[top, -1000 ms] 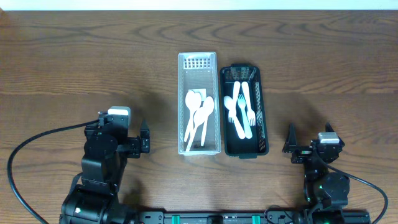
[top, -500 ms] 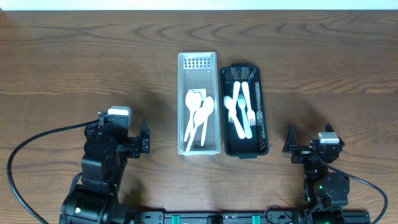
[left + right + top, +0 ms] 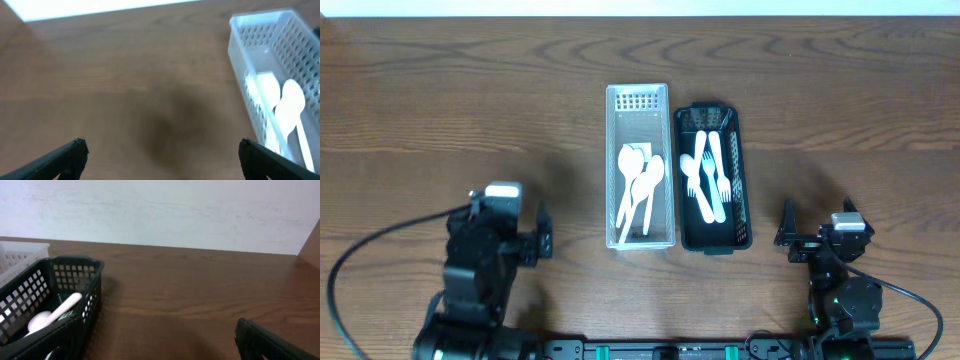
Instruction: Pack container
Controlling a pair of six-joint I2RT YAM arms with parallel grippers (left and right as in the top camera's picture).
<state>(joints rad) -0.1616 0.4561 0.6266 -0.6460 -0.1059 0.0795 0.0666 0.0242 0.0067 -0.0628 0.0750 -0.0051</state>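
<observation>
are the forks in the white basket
No, the forks lie in the dark basket, while the white basket holds only spoons.

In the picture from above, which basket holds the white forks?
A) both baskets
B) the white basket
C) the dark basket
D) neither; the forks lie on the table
C: from above, the forks lie in the dark basket, their tines plain against its floor, while the white basket beside it shows spoons.
</observation>
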